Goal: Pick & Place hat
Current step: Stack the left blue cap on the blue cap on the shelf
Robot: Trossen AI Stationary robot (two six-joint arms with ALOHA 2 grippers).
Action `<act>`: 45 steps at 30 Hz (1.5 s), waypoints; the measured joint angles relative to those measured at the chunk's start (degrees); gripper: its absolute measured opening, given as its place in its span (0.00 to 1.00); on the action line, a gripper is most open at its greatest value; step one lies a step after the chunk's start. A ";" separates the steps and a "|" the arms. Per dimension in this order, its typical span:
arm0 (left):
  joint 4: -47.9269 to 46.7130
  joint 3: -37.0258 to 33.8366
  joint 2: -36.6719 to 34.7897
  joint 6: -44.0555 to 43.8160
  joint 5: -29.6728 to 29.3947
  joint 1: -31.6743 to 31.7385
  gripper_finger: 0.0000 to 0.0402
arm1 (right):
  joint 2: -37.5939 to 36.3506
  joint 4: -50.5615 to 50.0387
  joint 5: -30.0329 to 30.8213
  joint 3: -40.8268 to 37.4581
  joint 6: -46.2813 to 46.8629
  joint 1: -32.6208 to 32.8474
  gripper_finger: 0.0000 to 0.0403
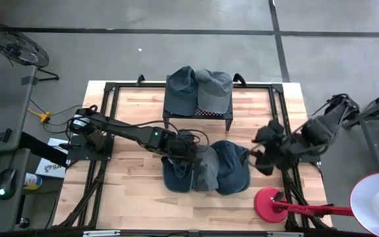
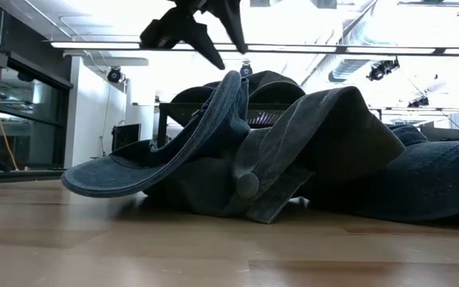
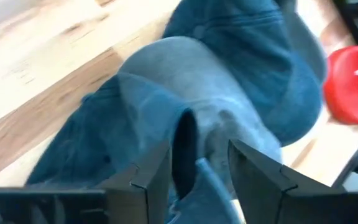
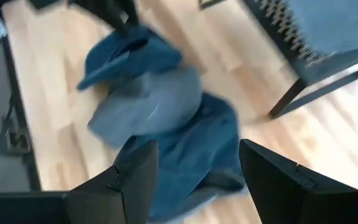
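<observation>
Hats are lying in a loose pile (image 1: 206, 170) of denim caps near the middle of the wooden tabletop (image 1: 137, 108), slightly toward its front edge. The left gripper (image 1: 184, 155) is reaching over the pile's left side, and in the left wrist view its two dark fingers (image 3: 151, 180) are above a raised fold of a blue denim cap (image 3: 185, 124), partly spread, with nothing between them yet. I judge this to be the start of a pick, with the fingers held above a ridge of fabric because a soft cap offers no firm edge to pinch.

In the low view one cap's brim (image 2: 146, 171) is tilting upward off the wood, but the cloth is just lying that way, with the gripper above not touching it.

The right gripper (image 1: 263, 158) is moving above the table to the right of the pile with its fingers part open, holding nothing.

Two more caps (image 1: 197, 91) are resting on a small black rack (image 1: 197, 115) toward the back edge, likely the drop spot. A red round base (image 1: 268, 203) is standing near the front right corner.

Bare wood is lying open between pile and rack, giving room for a lift and carry. The caps are overlapping, so a neighbour may drag along.
</observation>
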 joint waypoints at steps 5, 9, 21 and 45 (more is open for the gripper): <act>3.59 0.00 0.00 1.02 -0.63 0.48 0.52 | -1.04 2.82 -0.02 -6.39 3.46 6.48 0.54; 3.19 0.02 0.99 -2.11 1.75 1.36 0.65 | -1.06 5.00 0.11 -10.01 3.71 9.34 0.54; 1.66 -0.05 4.46 -3.58 3.23 2.25 0.69 | -1.03 11.91 -1.21 -16.57 2.73 12.81 0.54; -2.76 0.02 8.09 -10.79 17.14 2.21 0.18 | -1.06 13.84 1.56 -16.68 1.30 13.03 0.54</act>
